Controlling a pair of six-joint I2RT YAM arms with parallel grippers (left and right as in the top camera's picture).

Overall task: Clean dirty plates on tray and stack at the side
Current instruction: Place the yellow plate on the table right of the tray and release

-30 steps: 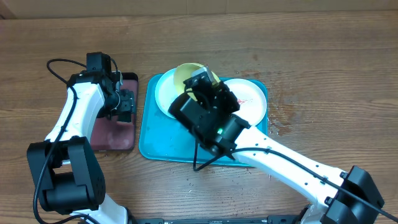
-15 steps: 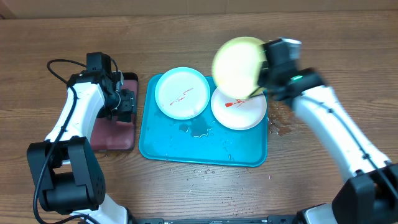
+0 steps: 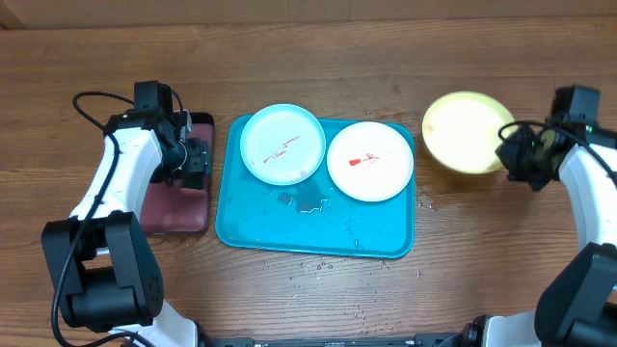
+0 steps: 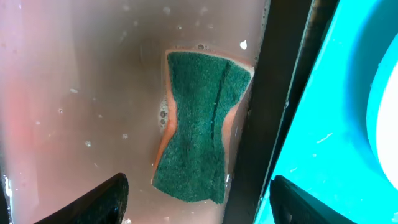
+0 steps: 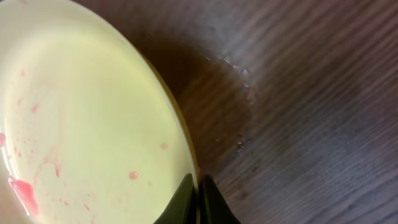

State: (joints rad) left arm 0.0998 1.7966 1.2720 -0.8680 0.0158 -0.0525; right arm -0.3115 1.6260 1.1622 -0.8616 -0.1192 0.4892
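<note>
The right gripper (image 3: 514,154) is pinching the yellow-green plate (image 3: 465,130) by its rim, jaws clamped tight on the edge. A moment ago it was lifting that plate over the teal tray (image 3: 289,231). Now it is holding it above bare wood, with the tray well off to its inner side. Pink smears are still showing inside the plate, so it looks only partly clean. The blue plate (image 3: 281,145) and white plate (image 3: 370,161) are waiting in the tray, both still marked red. The left gripper (image 4: 196,202) is hanging unmoved, jaws wide, directly above the green sponge (image 4: 202,124).
</note>
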